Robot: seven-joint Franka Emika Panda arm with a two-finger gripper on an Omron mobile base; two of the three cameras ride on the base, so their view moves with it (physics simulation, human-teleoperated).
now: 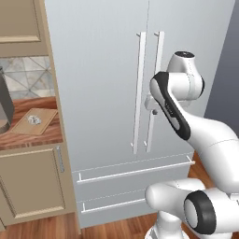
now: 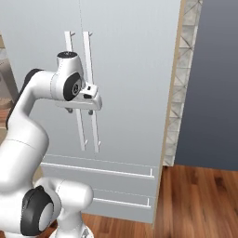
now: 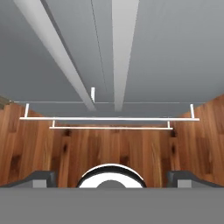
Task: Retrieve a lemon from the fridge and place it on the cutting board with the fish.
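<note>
Grey fridge (image 1: pixel 102 70): both doors sitting closed, two vertical bar handles (image 1: pixel 139 93) running side by side at the centre seam, two drawers (image 1: pixel 130 179) below with horizontal bars. Lemon: nowhere to be seen with the doors shut. Pincer (image 3: pixel 111 177): hanging just in front of the handles, pointing down toward the wooden floor (image 3: pixel 109 148); its dark fingertips (image 3: pixel 41 177) are standing wide apart, holding nothing. Board (image 1: pixel 34 121): lying flat on the reddish-brown worktop (image 1: pixel 28 137) left of the fridge, well apart from the pincer. Fish (image 1: pixel 34 119): resting on the board near its middle. Dark appliance (image 1: pixel 4 105): standing at the worktop's left edge, near the board.
</note>
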